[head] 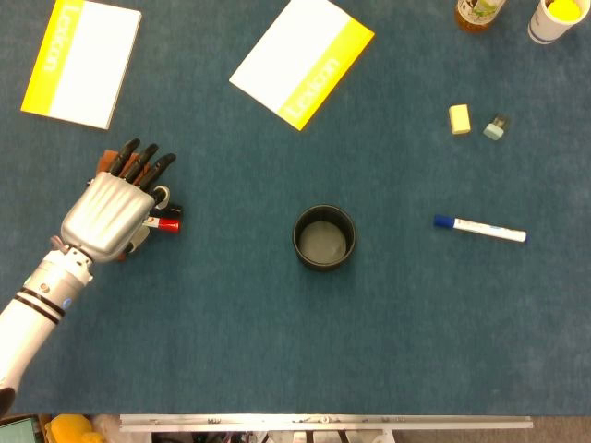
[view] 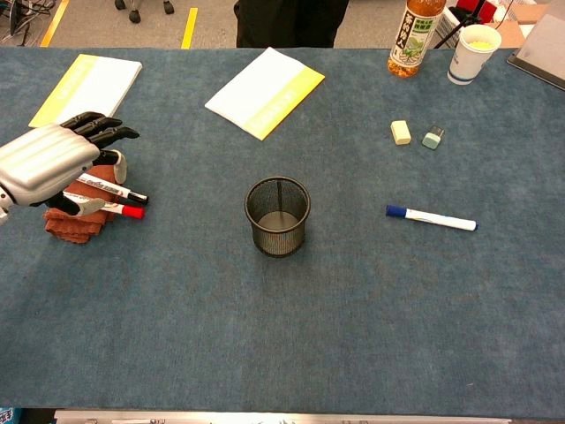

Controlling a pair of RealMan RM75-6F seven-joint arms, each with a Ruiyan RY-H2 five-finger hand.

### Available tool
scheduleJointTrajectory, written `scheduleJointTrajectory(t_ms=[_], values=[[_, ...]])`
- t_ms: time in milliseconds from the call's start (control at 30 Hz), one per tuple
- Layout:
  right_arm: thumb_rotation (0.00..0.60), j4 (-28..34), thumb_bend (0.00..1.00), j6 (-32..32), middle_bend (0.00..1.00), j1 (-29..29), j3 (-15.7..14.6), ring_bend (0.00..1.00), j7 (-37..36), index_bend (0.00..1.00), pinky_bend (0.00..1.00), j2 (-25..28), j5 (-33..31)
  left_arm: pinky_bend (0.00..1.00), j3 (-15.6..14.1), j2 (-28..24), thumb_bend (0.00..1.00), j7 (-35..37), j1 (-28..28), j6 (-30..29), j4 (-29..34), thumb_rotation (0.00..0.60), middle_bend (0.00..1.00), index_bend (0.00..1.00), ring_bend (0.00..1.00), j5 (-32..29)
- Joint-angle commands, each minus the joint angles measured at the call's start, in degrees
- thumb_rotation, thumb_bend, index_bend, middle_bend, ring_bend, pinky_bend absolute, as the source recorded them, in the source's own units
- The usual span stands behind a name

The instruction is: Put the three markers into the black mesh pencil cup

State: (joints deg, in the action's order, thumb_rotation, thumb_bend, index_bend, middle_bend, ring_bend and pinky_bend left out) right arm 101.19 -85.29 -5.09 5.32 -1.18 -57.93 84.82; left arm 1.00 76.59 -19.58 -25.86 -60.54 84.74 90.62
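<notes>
1. Left hand [head: 109, 218] hovers over the brown cloth [view: 71, 225] at the table's [head: 231, 351] left side, fingers [head: 138, 159] apart and extended, holding nothing. Right hand not visible.
2. Red-capped marker [head: 166, 224] and black-capped marker [view: 131, 195] lie on the cloth directly beneath the palm; caps stick out to the right, long axes roughly left-right.
3. Black mesh pencil cup [view: 277, 216] stands upright, well to the right of them.
4. Blue-capped marker [head: 480, 228] lies right of the cup, cap pointing left, axis left-right, well apart from the left hand.

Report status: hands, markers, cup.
Left hand open over two markers on cloth. Right hand unseen. Blue marker untouched. Cup empty, path clear.
</notes>
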Motion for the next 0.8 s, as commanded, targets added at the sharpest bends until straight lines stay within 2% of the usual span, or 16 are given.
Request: scheduleJointTrajectory(t_ms=[33,367,800], values=[[0.600,0.0,0.34,-0.1,0.02,0.1,0.0,0.00,0.0,0.04,0.05,0.1,-0.1,0.00,-0.1,1.4,0.25,-1.8,-0.5,0.8,-1.4,0.600,0.08,0.43,0.00,-1.3],[0.600,-0.1,0.34,-0.1,0.02,0.3,0.1,0.00,-0.1,0.04,0.05,0.1,-0.5,0.00,-0.5,3.6,0.25,-4.2,-1.0,3.5,-4.4,0.600,0.08,0.44,0.00,-5.9],[0.600,0.3,0.34,-0.2,0.02,0.4,0.2,0.00,0.2,0.05,0.05,0.2,-0.6,0.00,-1.9,4.7,0.25,-2.3,-0.5,1.6,-7.5,0.600,0.08,0.47,0.00,-5.6]])
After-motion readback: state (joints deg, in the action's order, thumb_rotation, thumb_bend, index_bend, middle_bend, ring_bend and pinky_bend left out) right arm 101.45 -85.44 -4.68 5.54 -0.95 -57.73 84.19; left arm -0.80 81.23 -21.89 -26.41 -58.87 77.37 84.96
